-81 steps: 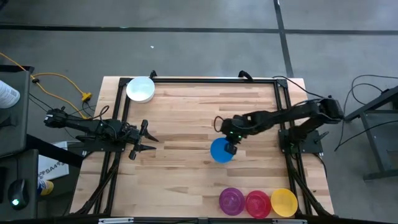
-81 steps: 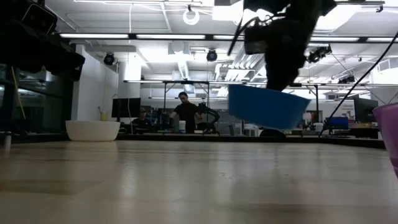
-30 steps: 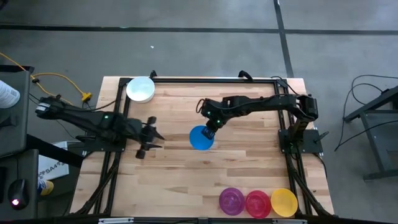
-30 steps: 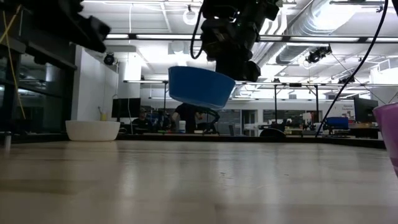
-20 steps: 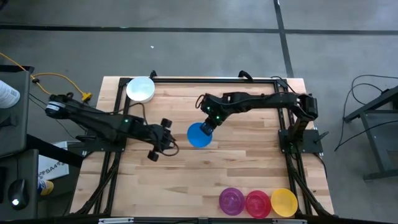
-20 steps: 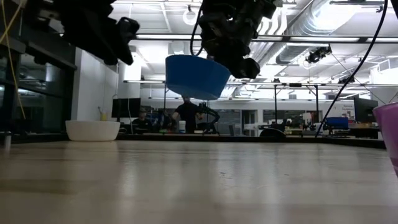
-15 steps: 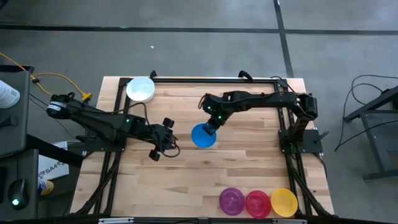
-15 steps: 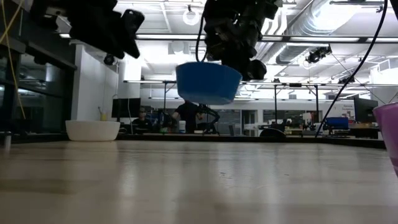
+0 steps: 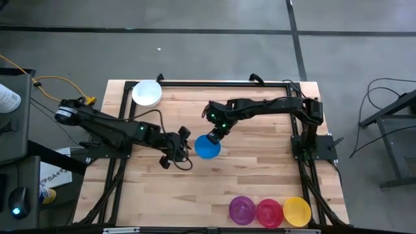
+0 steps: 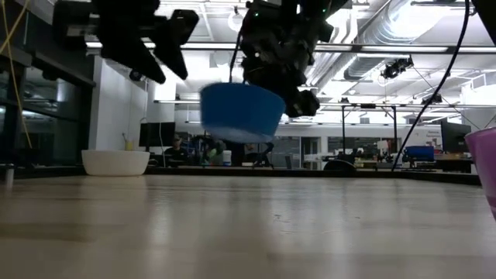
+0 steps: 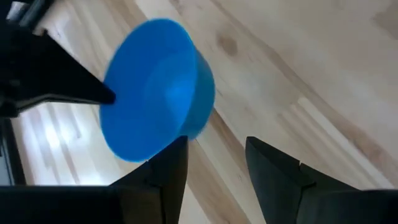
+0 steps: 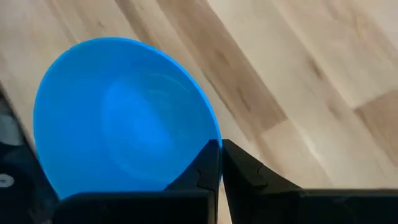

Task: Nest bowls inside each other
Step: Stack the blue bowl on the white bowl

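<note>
Blue bowl (image 9: 208, 147) pinched by rim in right end effector (image 9: 216, 135), above table

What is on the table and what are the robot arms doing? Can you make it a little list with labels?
table: wooden top
blue bowl: up in the air over the table's middle, held at its rim
right gripper: shut on the blue bowl
left gripper: open, right beside the blue bowl, holding nothing
white bowl: alone at the far left corner
purple bowl: near edge, in a row
red bowl: middle of that row
yellow bowl: right end of that row
nested so far: none
</note>
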### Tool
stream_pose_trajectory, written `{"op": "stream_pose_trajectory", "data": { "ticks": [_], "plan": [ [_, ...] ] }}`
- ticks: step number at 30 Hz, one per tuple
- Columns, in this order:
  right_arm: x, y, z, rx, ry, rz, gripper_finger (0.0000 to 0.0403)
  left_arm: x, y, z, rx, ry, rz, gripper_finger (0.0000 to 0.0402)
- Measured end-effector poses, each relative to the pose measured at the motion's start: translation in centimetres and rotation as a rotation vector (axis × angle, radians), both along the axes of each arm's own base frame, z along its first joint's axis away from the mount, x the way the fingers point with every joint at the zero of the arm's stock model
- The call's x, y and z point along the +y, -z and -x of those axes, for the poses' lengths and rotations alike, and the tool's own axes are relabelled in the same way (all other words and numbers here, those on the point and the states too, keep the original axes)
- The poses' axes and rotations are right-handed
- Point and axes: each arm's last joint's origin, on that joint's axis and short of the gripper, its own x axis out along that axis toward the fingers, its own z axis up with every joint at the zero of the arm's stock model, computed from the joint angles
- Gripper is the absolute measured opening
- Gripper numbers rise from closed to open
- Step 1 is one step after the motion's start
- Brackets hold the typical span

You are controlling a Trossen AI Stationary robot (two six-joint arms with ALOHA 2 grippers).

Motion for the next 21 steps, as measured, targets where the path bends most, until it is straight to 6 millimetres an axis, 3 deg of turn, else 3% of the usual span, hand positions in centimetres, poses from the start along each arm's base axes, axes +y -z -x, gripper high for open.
{"op": "stream_pose_trajectory", "data": {
  "ticks": [10,21],
  "plan": [
    [0.5,-0.5,-0.3,-0.020,-0.042,0.058,0.0004,-0.7,-0.8,-2.5,-0.028,0.061,-0.007,0.0159],
    [1.5,-0.5,-0.4,-0.033,-0.082,0.057,0.0004,-1.1,0.7,-4.2,0.043,0.079,-0.026,0.0159]
  ]
}}
